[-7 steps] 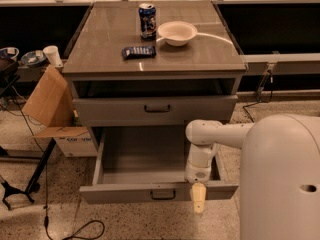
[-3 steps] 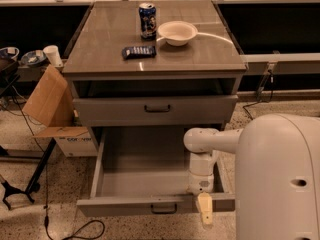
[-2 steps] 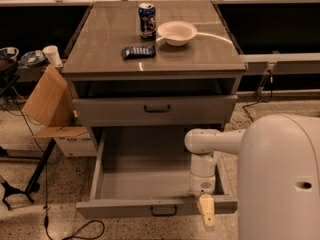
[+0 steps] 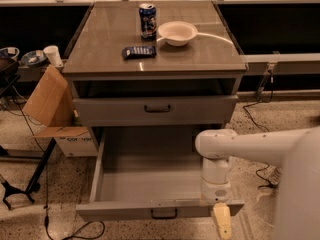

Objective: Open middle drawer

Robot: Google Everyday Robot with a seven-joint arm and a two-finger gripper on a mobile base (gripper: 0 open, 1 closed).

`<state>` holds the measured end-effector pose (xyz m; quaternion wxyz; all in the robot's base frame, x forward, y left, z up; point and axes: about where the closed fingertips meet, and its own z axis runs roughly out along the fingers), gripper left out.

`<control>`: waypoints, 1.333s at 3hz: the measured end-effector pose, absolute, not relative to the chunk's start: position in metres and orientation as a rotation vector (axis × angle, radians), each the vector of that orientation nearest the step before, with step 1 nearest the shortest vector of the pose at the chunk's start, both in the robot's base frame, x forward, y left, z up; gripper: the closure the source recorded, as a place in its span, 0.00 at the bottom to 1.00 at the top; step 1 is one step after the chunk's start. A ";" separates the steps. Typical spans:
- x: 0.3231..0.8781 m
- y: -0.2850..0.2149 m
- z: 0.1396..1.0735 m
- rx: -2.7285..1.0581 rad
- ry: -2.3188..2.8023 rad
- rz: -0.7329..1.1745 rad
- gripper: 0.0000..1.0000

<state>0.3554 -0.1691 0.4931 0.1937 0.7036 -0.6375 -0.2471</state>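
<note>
The middle drawer is a wide grey drawer with a shallow flat front and a small dark loop handle. It stands pulled far out of the cabinet, and its plain grey inside is bare. My gripper points down at the right end of the drawer's front, at or just over its edge. The white arm reaches in from the right. Above it, the taller-fronted grey drawer with a wider handle is slightly out.
On the cabinet top stand a blue can, a white bowl and a dark packet. A cardboard box and a black stand leg are on the left. Cables lie on the floor on both sides.
The middle drawer has come further out toward the camera, with my gripper moving up and forward along with its front. In the last second my gripper has moved.
</note>
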 end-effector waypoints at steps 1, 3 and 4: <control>0.356 -0.173 0.543 2.074 -2.032 -0.601 0.00; 0.413 -0.148 0.572 2.222 -2.376 -0.454 0.00; 0.413 -0.148 0.572 2.222 -2.376 -0.454 0.00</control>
